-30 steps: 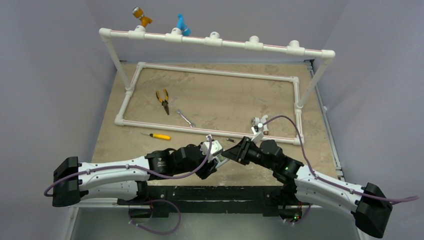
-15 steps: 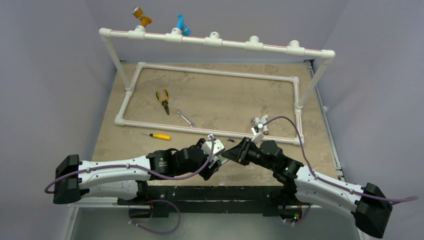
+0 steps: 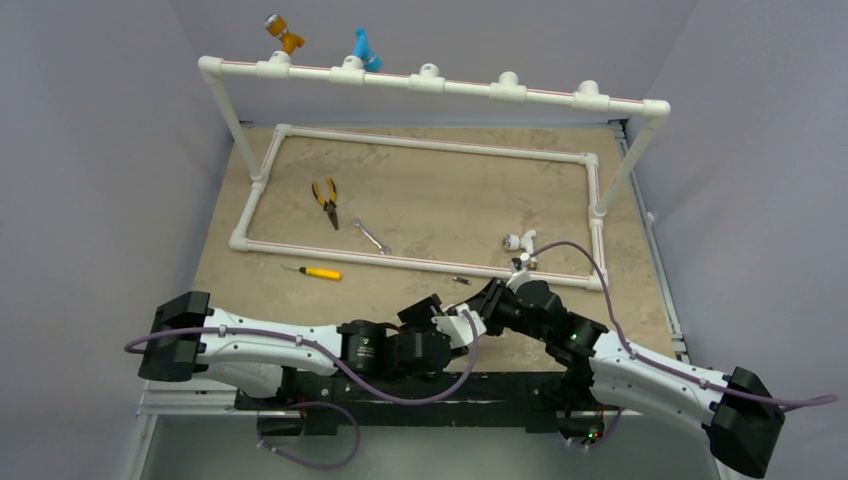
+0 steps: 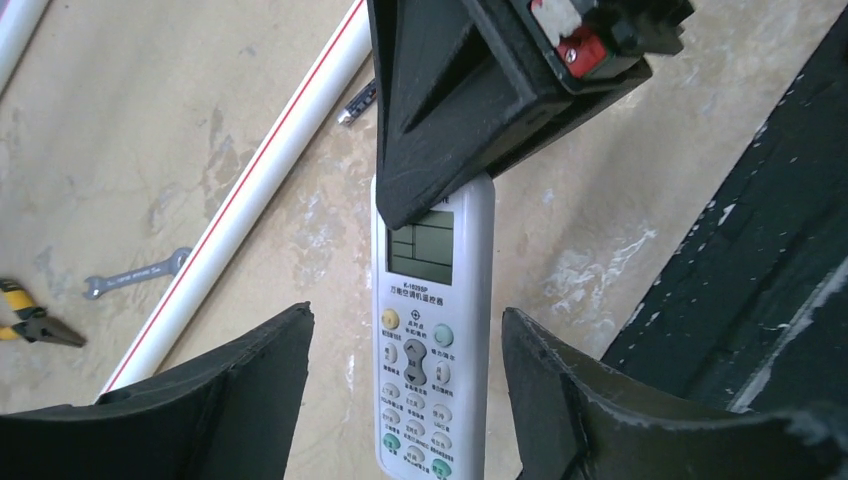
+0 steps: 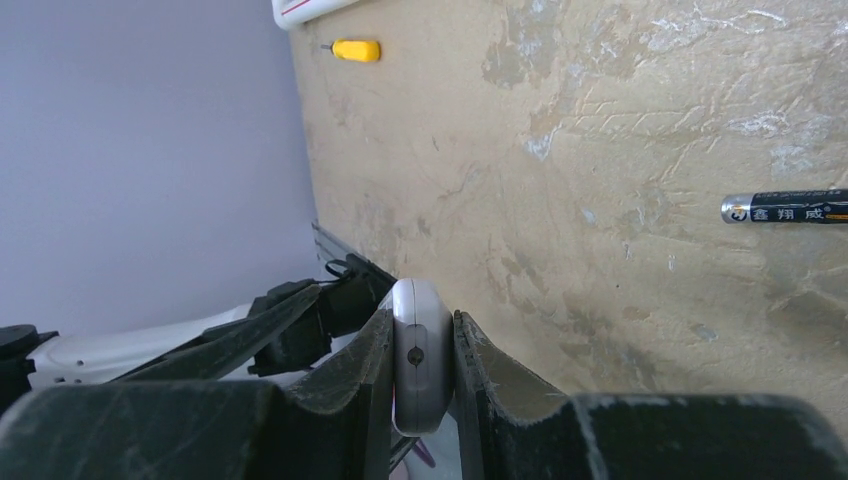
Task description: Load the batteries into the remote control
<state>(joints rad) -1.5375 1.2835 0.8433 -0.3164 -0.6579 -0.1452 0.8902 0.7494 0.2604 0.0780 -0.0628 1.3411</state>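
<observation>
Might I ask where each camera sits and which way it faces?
Top external: above, behind the bases, facing the table; left arm, right arm show.
Left wrist: on the left gripper, facing the remote control; open fingers show.
Right wrist: on the right gripper, shut on the remote control, facing a battery.
Wrist views share the remote control.

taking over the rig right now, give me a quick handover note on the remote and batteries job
The right gripper is shut on the remote control, clamping its display end.
The left gripper is open, fingers either side of the button end, not touching.
One battery lies on the table beside the white pipe; the second is not in view.
Done: remote picked up; its back compartment faces away, so loading is unconfirmed.
Left: fetch the battery, find the other, seat both.
</observation>
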